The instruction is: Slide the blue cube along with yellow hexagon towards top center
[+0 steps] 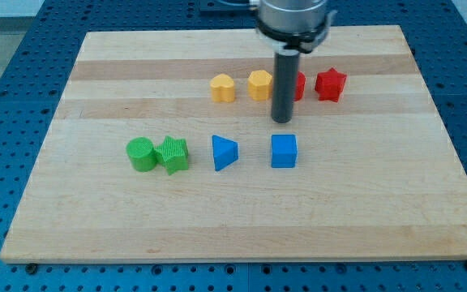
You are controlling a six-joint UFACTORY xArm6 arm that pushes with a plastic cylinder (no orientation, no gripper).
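The blue cube (283,151) lies right of the board's middle. The yellow hexagon (259,84) lies above it, near the view's top centre. My tip (281,121) stands between them, just above the blue cube and slightly below right of the yellow hexagon, touching neither as far as I can see. The rod partly hides a red block (298,85) right of the hexagon.
A second yellow block (223,88) lies left of the hexagon. A red star-like block (330,83) lies at the right. A blue triangle (224,152), a green star (173,155) and a green cylinder (142,154) lie in a row left of the cube. The wooden board (96,219) has blue pegboard around it.
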